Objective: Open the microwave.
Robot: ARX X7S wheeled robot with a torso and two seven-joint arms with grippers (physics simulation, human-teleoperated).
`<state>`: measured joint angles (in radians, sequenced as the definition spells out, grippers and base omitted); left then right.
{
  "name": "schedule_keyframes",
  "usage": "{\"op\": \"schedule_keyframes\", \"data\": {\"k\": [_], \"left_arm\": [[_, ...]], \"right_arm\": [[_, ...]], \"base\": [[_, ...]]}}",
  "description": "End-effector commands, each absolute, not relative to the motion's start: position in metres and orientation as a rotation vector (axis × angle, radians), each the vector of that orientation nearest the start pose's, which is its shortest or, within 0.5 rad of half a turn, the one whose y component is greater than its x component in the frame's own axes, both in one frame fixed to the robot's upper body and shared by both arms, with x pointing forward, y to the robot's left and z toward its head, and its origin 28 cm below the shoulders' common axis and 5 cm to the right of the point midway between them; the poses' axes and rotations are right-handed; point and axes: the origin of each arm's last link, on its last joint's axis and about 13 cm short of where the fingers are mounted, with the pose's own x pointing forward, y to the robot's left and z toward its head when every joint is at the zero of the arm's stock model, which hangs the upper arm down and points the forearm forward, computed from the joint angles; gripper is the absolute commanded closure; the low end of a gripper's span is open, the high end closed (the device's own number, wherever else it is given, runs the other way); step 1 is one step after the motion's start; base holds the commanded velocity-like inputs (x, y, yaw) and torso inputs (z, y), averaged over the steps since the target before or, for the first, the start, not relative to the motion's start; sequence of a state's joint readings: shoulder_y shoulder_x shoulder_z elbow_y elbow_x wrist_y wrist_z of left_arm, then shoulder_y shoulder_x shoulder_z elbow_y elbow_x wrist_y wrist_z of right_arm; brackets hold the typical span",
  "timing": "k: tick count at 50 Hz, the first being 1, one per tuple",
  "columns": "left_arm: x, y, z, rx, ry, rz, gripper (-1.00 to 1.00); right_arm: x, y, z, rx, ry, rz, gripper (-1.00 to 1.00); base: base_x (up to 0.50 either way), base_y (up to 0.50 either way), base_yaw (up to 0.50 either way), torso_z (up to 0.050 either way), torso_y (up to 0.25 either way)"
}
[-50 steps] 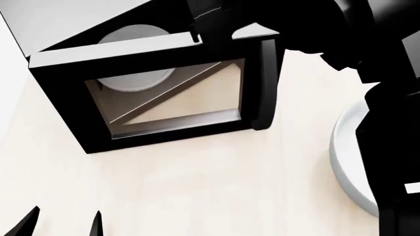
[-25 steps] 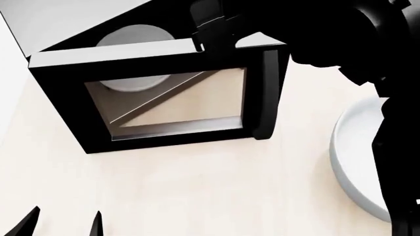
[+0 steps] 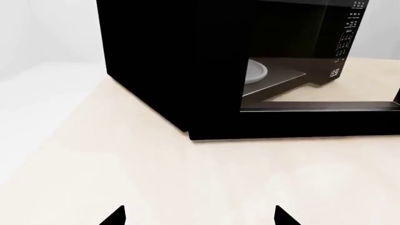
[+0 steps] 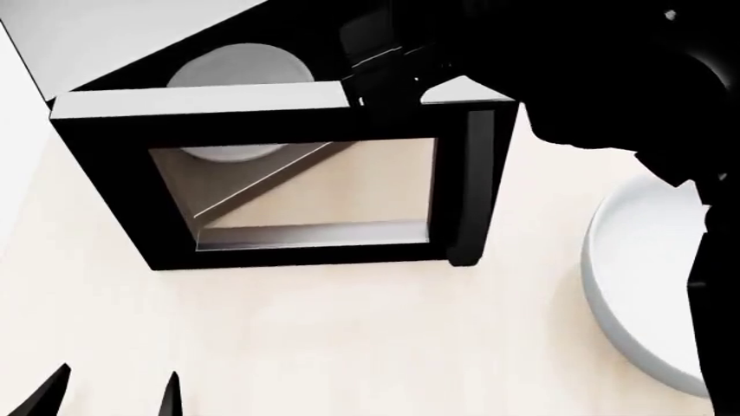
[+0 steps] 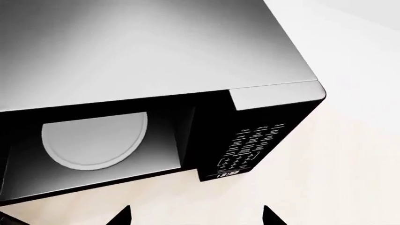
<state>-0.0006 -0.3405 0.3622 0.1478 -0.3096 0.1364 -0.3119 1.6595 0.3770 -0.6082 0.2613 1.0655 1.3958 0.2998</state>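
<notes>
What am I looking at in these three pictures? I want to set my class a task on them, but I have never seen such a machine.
They are simulator renders of a wheeled robot with two arms. One picture comes from its head, looking down; the other two come from cameras near each gripper. On a pale table stands a black microwave with its door swung open, so the round white turntable and the keypad show. A white bowl sits beside it. The left gripper hangs open, holding nothing. The right gripper also looks open and empty.
</notes>
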Motion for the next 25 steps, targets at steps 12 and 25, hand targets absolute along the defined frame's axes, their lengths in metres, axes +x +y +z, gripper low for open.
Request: {"op": "schedule_keyframes", "data": {"k": [12, 25], "left_arm": [[0.195, 0.203, 0.033, -0.102, -0.092, -0.088, -1.0], [0.194, 0.202, 0.034, -0.103, -0.091, -0.089, -1.0]], "right_arm": [[0.313, -0.108, 0.336, -0.328, 0.404, 0.324, -1.0], [0.299, -0.107, 0.326, -0.314, 0.413, 0.362, -1.0]], "base": [[0.0, 0.0, 0.0, -0.003, -0.005], [0.0, 0.0, 0.0, -0.002, -0.005]]}}
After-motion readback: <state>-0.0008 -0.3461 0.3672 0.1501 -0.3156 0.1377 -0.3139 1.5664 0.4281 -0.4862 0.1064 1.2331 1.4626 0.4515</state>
